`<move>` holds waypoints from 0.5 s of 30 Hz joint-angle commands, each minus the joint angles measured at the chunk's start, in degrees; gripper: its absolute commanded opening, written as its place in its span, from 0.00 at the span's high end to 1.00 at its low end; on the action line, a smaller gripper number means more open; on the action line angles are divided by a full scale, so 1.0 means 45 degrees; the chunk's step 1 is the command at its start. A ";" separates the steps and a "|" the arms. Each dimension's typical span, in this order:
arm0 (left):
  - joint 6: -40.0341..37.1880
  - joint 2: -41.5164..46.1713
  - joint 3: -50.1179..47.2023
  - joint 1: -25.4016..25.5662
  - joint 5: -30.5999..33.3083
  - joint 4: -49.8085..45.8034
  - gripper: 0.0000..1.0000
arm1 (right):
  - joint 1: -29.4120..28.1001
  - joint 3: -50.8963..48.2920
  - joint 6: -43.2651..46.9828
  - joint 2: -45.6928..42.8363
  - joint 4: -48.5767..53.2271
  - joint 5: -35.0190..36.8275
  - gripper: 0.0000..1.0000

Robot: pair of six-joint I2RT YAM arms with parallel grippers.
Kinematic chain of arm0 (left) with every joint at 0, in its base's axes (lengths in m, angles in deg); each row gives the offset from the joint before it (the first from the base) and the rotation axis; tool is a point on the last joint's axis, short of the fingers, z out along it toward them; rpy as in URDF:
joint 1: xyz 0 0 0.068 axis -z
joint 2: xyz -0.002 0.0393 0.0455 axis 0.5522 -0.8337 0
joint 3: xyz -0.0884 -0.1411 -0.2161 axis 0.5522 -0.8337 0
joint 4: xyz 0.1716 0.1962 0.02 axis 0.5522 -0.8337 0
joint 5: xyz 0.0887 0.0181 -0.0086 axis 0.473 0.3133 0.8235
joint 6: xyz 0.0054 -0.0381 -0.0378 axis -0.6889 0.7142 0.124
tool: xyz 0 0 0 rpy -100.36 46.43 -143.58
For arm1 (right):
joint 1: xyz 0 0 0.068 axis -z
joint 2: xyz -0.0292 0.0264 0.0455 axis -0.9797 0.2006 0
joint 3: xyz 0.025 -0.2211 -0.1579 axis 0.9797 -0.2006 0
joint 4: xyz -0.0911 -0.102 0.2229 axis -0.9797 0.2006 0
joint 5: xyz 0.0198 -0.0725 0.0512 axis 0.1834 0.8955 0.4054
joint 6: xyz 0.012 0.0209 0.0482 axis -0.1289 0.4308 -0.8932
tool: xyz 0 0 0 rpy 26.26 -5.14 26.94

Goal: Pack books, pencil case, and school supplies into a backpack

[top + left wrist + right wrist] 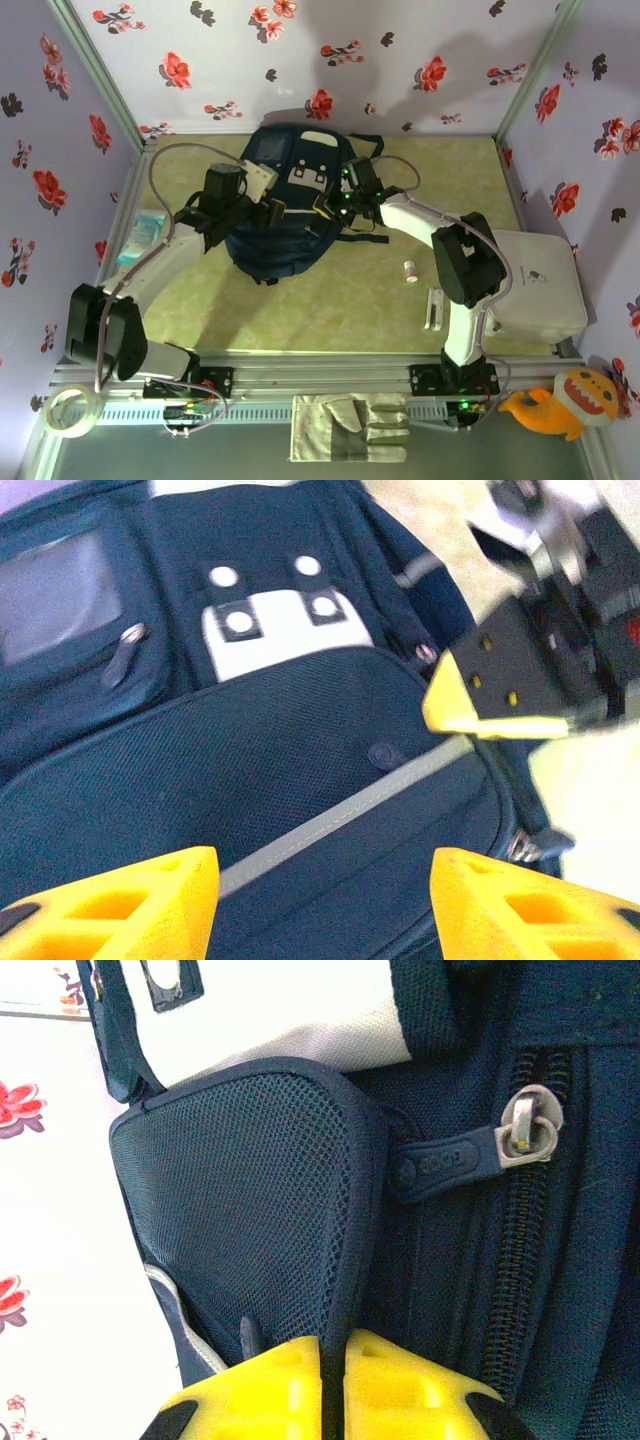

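- backpack [290,245]: lying front up, far centre of tabletop [330,310].
- left tool [325,900]: fingers apart, above backpack's front panel.
- right tool [332,1370]: fingers together, clamped on backpack's mesh pocket edge, right side.
- tube [410,271], bar [433,308]: white, right of backpack.

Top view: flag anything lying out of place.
A small white tube and a white bar lie loose on the table right of the backpack, unpacked. A work glove lies beyond the table's near edge.
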 commanded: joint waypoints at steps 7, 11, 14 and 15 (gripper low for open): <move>0.8353 0.0258 0.0353 0.2194 0.2460 -0.2222 0.41 | -0.0367 0.0426 0.0929 -0.0365 -0.1073 -0.0008 0.92; 1.0521 0.0245 -0.0146 0.2921 0.2644 -0.1595 0.47 | -0.0356 -0.0028 0.0829 -0.0587 -0.1847 -0.0216 0.93; 1.1676 -0.0021 -0.0643 0.3130 0.2143 -0.0666 0.54 | -0.0351 -0.0383 0.0600 -0.0667 -0.2733 -0.0490 0.94; 1.1960 -0.0233 -0.0672 0.3137 0.1850 -0.0475 0.57 | -0.0351 -0.0477 0.0475 -0.0677 -0.3050 -0.0608 0.94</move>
